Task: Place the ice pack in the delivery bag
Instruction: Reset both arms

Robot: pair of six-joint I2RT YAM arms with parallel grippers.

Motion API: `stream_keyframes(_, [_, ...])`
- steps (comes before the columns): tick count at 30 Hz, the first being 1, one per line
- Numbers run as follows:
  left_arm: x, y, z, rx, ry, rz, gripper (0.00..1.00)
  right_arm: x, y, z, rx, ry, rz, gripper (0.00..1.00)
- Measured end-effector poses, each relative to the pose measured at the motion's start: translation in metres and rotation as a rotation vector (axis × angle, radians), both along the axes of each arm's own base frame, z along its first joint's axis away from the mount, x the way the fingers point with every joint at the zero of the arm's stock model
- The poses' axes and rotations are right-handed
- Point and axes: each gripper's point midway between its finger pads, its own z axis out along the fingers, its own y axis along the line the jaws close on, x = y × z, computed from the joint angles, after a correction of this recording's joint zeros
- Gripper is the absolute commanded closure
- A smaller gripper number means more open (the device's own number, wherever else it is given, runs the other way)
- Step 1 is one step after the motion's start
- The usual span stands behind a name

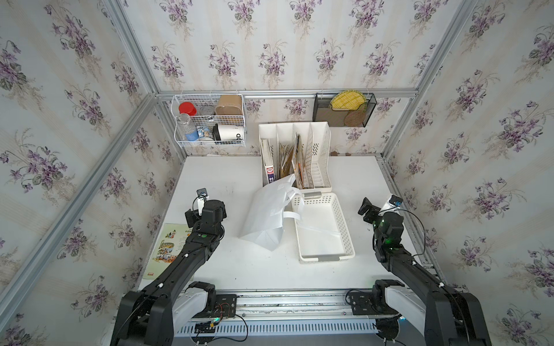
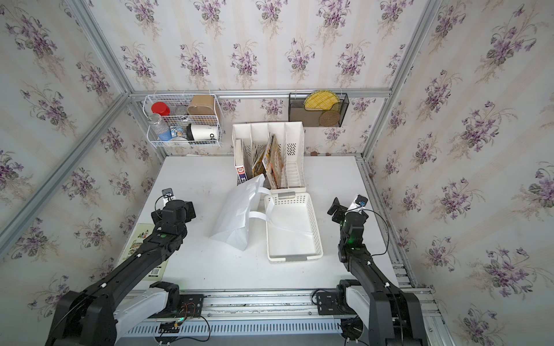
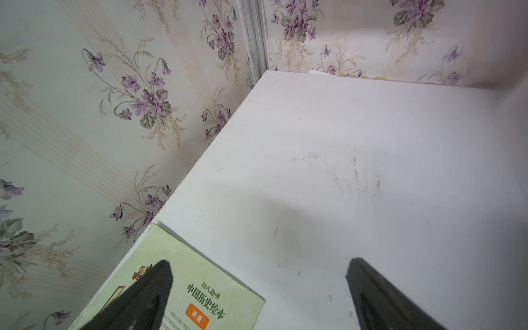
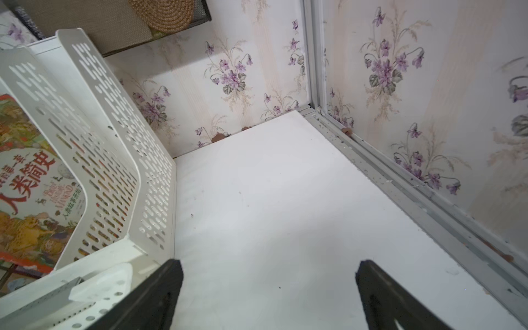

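Observation:
The delivery bag (image 1: 269, 215), a white soft tote, lies slumped on its side in the middle of the table in both top views (image 2: 236, 215). One flat strap handle (image 1: 292, 215) drapes over the rim of the white perforated basket. The ice pack shows in no view. My left gripper (image 3: 260, 261) stands open and empty over the table's left side, well left of the bag, with one finger above a green booklet. To the right of the basket, my right gripper (image 4: 269, 261) is open over bare table with nothing between its fingers.
The white perforated basket (image 1: 349, 239) sits against the bag's right side. A white file organiser (image 1: 320, 155) with books stands behind it. The green booklet (image 1: 168, 248) lies at the table's left edge. A wire basket (image 1: 209, 119) and a black mesh holder (image 1: 344, 110) hang on the back wall.

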Motion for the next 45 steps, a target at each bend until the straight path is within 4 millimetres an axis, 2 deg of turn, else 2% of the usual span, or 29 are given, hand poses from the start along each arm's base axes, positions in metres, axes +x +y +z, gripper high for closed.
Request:
stream_keyframes(4, [0.005,-0.001,-0.023,0.022,0.002,-0.023,0.01,0.002,0.000,-0.010,-0.030,-0.019,0.010,0.00])
stream_keyframes(7, [0.008,-0.001,-0.034,0.038,-0.015,-0.037,0.01,0.002,0.003,-0.018,-0.039,-0.021,0.032,0.00])
stream_keyframes(10, [0.012,-0.002,-0.038,0.042,-0.044,-0.056,0.01,0.003,0.007,-0.020,-0.049,-0.039,0.052,0.00])
stream_keyframes(13, [0.022,-0.005,-0.029,0.028,-0.103,-0.088,0.01,0.006,0.007,-0.017,-0.061,-0.061,0.054,0.00])
stream_keyframes(18, [0.035,-0.010,-0.026,0.027,-0.146,-0.142,0.01,0.014,0.009,-0.008,-0.085,-0.089,0.073,0.00])
stream_keyframes(21, [0.041,-0.010,-0.043,0.022,-0.140,-0.164,0.01,0.016,0.012,-0.009,-0.106,-0.098,0.089,0.00])
stream_keyframes(23, [0.042,-0.012,-0.050,0.016,-0.116,-0.192,0.01,0.014,0.012,-0.019,-0.121,-0.092,0.092,0.00])
stream_keyframes(26, [0.051,-0.019,-0.048,-0.004,-0.152,-0.237,0.01,0.009,0.012,-0.043,-0.128,-0.046,0.101,0.00])
stream_keyframes(27, [0.051,-0.018,-0.052,-0.003,-0.145,-0.238,0.01,0.009,0.014,-0.044,-0.134,-0.044,0.110,0.00])
stream_keyframes(29, [0.051,-0.015,-0.058,-0.007,-0.121,-0.235,0.01,0.016,0.015,-0.030,-0.142,-0.090,0.117,0.00])
stream_keyframes(33, [0.068,-0.014,-0.039,-0.027,-0.172,-0.242,0.01,0.036,0.017,-0.010,-0.152,-0.138,0.125,0.00])
stream_keyframes(36, [0.067,-0.015,-0.045,-0.037,-0.147,-0.249,0.01,0.037,0.020,-0.014,-0.152,-0.123,0.145,0.00])
stream_keyframes(45, [0.067,-0.018,-0.045,-0.047,-0.149,-0.260,0.01,0.043,0.030,-0.017,-0.168,-0.103,0.203,0.00])
